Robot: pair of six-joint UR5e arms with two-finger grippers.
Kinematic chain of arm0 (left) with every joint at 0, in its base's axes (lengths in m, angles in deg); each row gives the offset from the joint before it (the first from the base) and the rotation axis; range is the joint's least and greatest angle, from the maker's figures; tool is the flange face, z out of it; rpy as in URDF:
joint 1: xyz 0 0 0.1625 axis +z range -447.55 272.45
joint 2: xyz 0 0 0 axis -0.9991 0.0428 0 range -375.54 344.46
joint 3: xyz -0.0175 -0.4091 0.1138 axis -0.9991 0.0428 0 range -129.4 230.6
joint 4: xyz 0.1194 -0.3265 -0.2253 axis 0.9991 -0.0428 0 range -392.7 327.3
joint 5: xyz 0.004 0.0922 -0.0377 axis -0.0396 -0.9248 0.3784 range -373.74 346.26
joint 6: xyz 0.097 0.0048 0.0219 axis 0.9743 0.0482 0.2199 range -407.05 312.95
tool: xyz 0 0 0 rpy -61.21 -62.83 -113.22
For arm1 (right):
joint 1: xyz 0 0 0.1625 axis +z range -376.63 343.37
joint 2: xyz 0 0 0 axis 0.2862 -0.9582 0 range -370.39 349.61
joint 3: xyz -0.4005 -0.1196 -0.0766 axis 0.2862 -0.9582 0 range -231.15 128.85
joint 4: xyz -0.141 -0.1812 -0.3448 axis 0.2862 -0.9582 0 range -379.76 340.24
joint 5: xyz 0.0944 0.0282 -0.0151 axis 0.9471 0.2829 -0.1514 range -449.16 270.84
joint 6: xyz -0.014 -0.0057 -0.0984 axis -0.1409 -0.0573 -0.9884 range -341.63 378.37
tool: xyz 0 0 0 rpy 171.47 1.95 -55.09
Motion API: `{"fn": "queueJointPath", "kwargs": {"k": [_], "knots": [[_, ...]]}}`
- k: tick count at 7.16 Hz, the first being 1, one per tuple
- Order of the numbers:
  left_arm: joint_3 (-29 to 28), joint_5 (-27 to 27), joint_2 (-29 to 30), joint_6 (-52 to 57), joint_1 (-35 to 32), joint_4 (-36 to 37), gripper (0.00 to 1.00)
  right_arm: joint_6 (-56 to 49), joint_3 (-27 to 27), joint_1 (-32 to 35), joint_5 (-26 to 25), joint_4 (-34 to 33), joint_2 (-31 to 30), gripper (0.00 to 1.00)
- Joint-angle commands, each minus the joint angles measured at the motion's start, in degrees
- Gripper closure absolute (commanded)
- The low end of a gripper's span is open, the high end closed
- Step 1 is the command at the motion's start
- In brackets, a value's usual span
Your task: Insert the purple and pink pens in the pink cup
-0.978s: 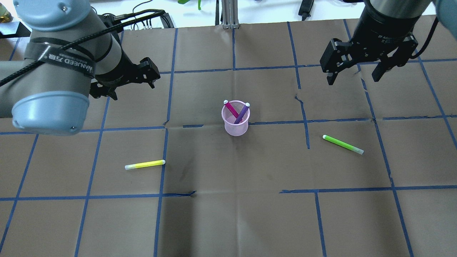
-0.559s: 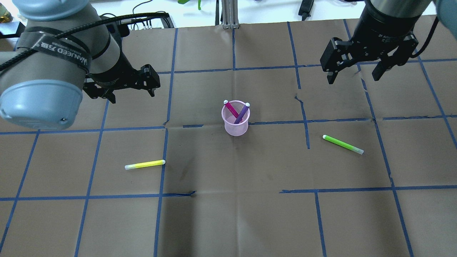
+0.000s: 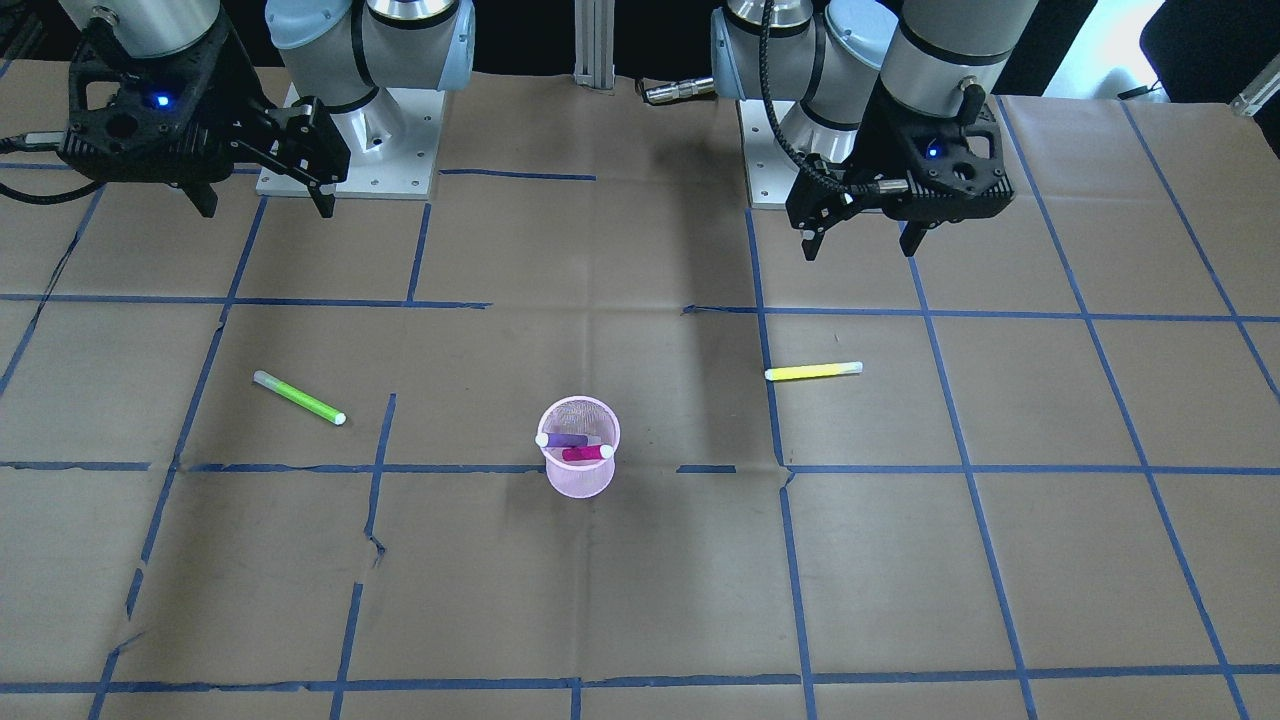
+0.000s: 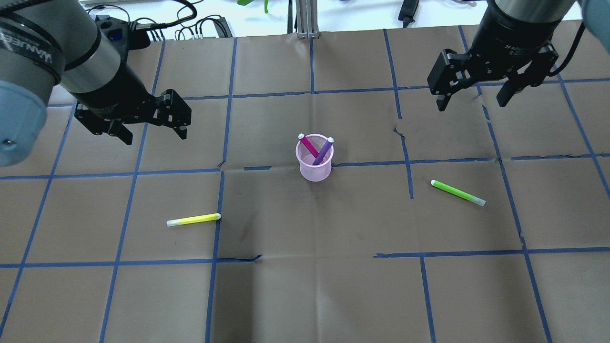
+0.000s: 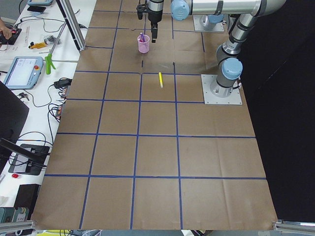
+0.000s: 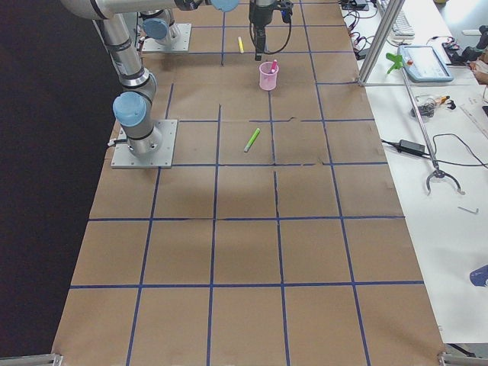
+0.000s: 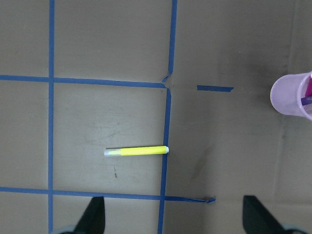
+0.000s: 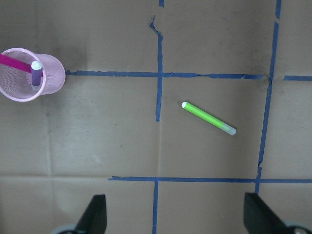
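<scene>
Pink pen (image 4: 309, 146), purple pen (image 4: 324, 152), crossed in overhead view

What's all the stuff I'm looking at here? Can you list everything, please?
Cup: one, pink mesh, upright, mid-table.
Pink pen: one, standing tilted in the cup.
Purple pen: one, tilted in the cup, crossing the pink pen.
Yellow pen: one, lying flat on the robot's left side of the table.
Green pen: one, lying flat on the robot's right side.
Table: one, brown paper cover with a blue tape grid.
Tablet: one, blue-edged, on the side bench among cables.
Left gripper: one, black, open, empty, above the table.
Right gripper: one, black, open, empty, above the table.
</scene>
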Motion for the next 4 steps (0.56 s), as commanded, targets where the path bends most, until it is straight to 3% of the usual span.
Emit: {"fn": "queueJointPath", "kwargs": {"k": [1, 4], "knots": [[-1.68, -0.11, 0.26, 0.52, 0.10, -1.16, 0.02, -0.07, -0.03, 0.00, 0.00, 0.00, -0.05, 0.00], [-1.77, -0.02, 1.14, -0.19, 0.01, -0.46, 0.02, -0.16, 0.06, 0.00, 0.00, -0.09, 0.04, 0.00]]}}
